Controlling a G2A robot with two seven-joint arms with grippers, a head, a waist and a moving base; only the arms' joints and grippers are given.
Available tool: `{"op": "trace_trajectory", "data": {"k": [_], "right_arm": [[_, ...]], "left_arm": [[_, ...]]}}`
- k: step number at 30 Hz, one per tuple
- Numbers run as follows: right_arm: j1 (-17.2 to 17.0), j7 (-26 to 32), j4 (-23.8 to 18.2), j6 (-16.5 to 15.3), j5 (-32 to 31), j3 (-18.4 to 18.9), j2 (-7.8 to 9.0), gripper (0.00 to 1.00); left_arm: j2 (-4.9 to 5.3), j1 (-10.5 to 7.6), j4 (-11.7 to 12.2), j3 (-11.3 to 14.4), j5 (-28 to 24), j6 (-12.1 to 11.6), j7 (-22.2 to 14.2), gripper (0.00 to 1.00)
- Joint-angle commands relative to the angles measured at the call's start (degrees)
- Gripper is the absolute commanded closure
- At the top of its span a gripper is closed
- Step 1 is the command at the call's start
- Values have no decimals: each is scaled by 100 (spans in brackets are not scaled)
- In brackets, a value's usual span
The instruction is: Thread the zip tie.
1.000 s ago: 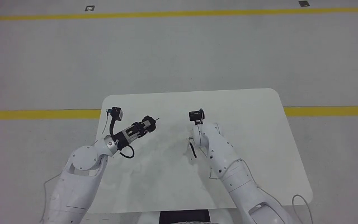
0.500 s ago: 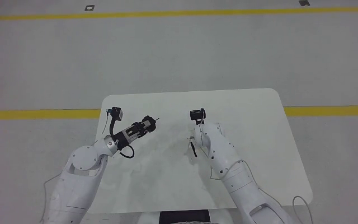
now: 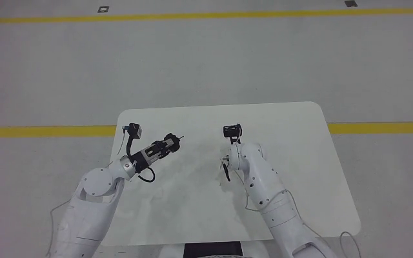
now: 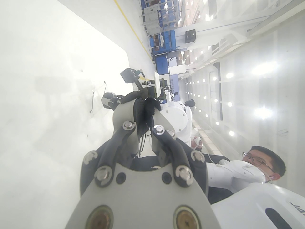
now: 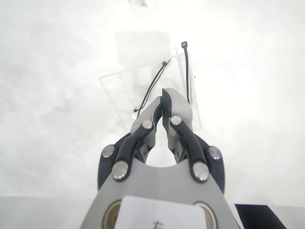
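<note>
Spotting a thicker zip tie point(image 5: 187, 72) and a thinner zip tie point(image 5: 153, 82), both black, lying apart in a clear tray point(image 5: 119, 84) near the middle of the white table point(image 3: 290, 129). Hovering just over them: right gripper point(image 5: 162, 100), jaws pressed together, tips beside the thinner one. Hanging well apart, toward the table's left side: left gripper point(image 3: 174, 142), jaws closed, any contents unclear.

Bright, hazy glare; faint shadows.
</note>
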Motion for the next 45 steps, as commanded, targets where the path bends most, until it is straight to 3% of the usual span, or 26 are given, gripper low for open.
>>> {"op": "trace_trajectory", "data": {"k": [1, 3, 7, 9, 32, 37, 45], "right_arm": [[12, -32, 66, 0, 0, -27, -8, 98], [37, -60, 131, 0, 0, -50, -20, 73], [96, -128, 280, 0, 0, -82, -56, 62], [131, -149, 347, 0, 0, -96, -72, 62], [294, -225, 775, 0, 0, -158, -158, 77], [294, -237, 770, 0, 0, -147, -164, 93], [275, -234, 740, 0, 0, -129, -160, 100]], "left_arm": [[0, 0, 0, 0, 0, 0, 0, 100], [0, 0, 0, 0, 0, 0, 0, 100], [0, 0, 0, 0, 0, 0, 0, 100], [0, 0, 0, 0, 0, 0, 0, 100], [0, 0, 0, 0, 0, 0, 0, 100], [0, 0, 0, 0, 0, 0, 0, 100], [0, 0, 0, 0, 0, 0, 0, 100]]}}
